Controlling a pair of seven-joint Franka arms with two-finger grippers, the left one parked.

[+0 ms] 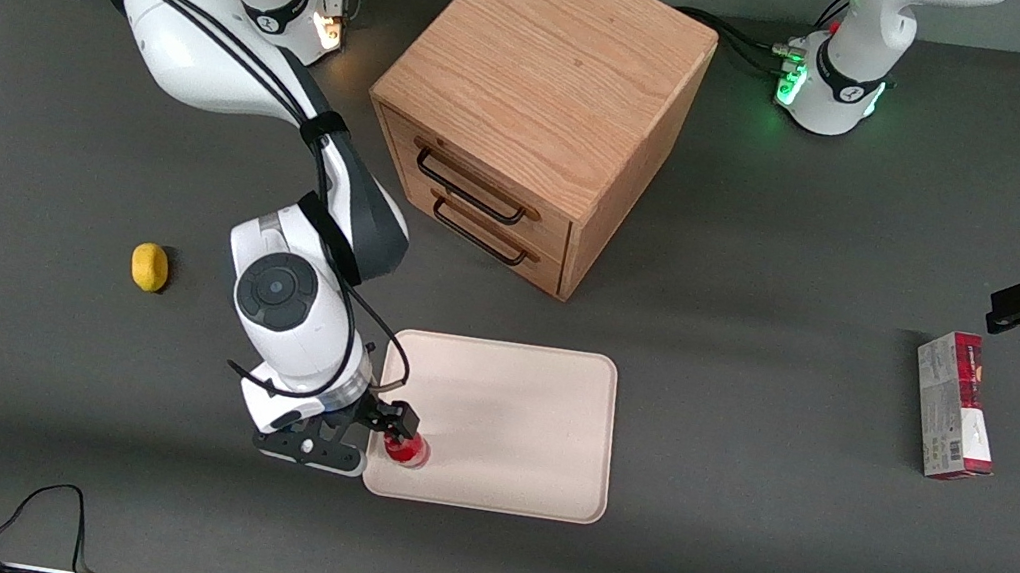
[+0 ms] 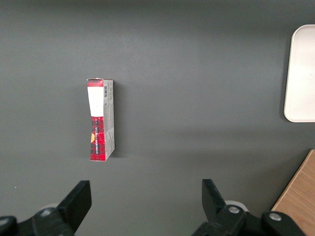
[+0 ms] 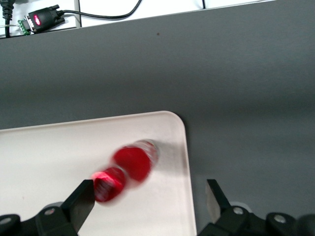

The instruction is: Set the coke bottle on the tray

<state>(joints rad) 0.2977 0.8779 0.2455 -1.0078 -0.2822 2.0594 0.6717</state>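
Note:
The coke bottle point(image 1: 406, 450), small and red, is on the cream-white tray point(image 1: 520, 420), at the tray's corner nearest the front camera toward the working arm's end. In the right wrist view the bottle point(image 3: 132, 163) is blurred and leans, with its cap close to one finger point(image 3: 81, 199). My right gripper point(image 1: 395, 425) hangs directly over the bottle. Its fingers are wide open point(image 3: 147, 201) and hold nothing. The tray's rim point(image 3: 183, 162) runs between the fingers. An edge of the tray also shows in the left wrist view point(image 2: 301, 73).
A wooden two-drawer cabinet point(image 1: 537, 109) stands farther from the front camera than the tray. A yellow lump point(image 1: 150, 266) lies toward the working arm's end. A red-and-grey carton point(image 1: 954, 406) point(image 2: 101, 119) lies toward the parked arm's end. Cables point(image 3: 44, 19) lie off the table's edge.

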